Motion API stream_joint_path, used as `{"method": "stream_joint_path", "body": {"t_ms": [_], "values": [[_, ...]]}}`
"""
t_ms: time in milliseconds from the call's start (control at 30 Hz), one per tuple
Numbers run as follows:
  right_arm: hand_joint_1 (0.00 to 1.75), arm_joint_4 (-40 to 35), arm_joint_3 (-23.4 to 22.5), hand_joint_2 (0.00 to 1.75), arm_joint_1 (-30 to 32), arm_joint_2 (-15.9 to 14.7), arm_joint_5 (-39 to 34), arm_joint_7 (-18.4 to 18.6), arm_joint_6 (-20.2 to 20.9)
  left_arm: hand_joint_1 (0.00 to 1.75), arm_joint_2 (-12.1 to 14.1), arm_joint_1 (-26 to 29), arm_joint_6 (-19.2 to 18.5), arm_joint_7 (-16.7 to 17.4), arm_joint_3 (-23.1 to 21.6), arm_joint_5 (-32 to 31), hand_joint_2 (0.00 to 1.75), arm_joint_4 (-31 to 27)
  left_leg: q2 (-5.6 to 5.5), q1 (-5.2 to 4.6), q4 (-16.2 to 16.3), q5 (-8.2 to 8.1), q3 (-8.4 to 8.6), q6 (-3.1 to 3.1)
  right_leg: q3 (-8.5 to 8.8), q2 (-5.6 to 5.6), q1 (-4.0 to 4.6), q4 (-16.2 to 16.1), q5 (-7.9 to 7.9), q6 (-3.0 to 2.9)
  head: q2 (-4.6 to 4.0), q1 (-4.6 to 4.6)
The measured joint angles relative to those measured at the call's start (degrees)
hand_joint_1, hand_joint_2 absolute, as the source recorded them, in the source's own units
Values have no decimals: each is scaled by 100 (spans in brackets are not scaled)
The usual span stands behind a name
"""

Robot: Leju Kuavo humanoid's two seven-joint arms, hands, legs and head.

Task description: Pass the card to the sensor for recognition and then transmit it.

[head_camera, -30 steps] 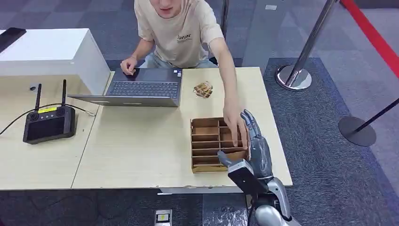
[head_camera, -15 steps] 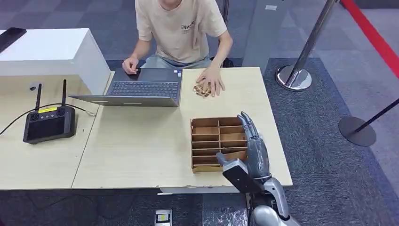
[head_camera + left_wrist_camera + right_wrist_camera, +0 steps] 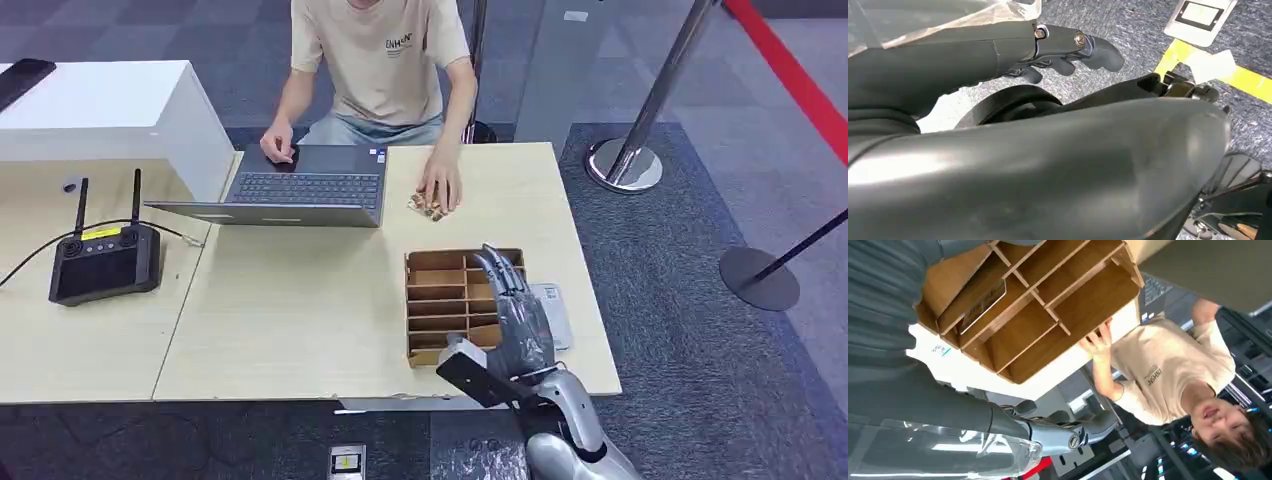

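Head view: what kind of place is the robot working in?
Probably an office or demo hall: carpet-tile floor, light wooden tables with a laptop, a person seated opposite, and queue-barrier posts alongside.

1. The head view looks forward and down from high, taking in the whole surface (image 3: 300, 300) and the person (image 3: 385, 60) behind it.
2. The right wrist view is turned, very near the wooden organizer (image 3: 1038, 305); it shares the organizer (image 3: 450, 300) and the person (image 3: 1168, 375) with the head view.
3. The left wrist view looks down at the carpet floor (image 3: 1138, 35).
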Motion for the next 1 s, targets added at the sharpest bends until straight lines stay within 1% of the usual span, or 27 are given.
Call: {"method": "stream_joint_path", "body": {"t_ms": [167,333,1000], "values": [[0,236,153,175,-182,2,-103,31,111,0,0,-3,15,-2,0,-2,0,0,0,0,0,0,-1,0,-3,0,0,0,0,0,0,-2],[0,385,236,175,-227,2,-129,31,153,0,0,-4,11,-13,0,9,0,0,0,0,0,0,-1,0,-2,0,0,0,0,0,0,0],[0,708,369,175,-285,2,-107,44,131,0,0,-3,2,-15,0,15,0,0,-1,0,0,0,-1,0,-2,0,0,0,0,0,0,0]]}}
